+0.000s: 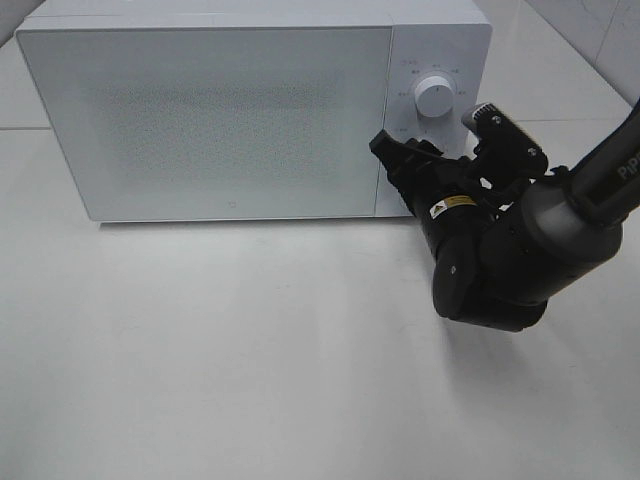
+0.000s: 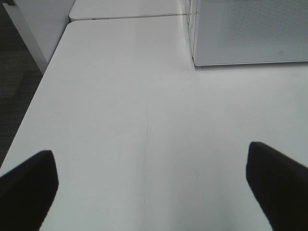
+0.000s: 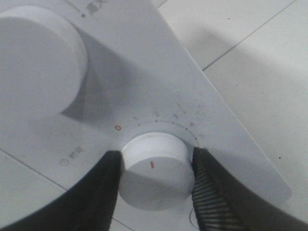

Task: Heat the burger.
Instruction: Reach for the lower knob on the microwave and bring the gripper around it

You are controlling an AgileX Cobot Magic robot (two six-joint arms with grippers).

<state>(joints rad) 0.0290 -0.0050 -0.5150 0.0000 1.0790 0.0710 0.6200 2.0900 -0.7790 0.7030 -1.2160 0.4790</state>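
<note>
The burger is hidden; the white microwave (image 1: 220,120) stands with its door closed. My right gripper (image 1: 432,140) reaches against the control panel below the upper knob (image 1: 433,97). In the right wrist view its two black fingers (image 3: 96,192) press both sides of the lower white dial (image 3: 155,171), which has a red mark on its face and a numbered scale starting at a red 0 around it. The upper knob (image 3: 38,60) sits apart from the fingers. My left gripper (image 2: 151,187) hangs open over the bare table (image 2: 120,96), nothing between its fingers.
The microwave's front corner (image 2: 250,33) shows in the left wrist view, far from the left fingers. The right arm's bulky black wrist (image 1: 490,270) hovers over the table in front of the panel. A table edge and dark floor (image 2: 14,72) lie beside the left gripper.
</note>
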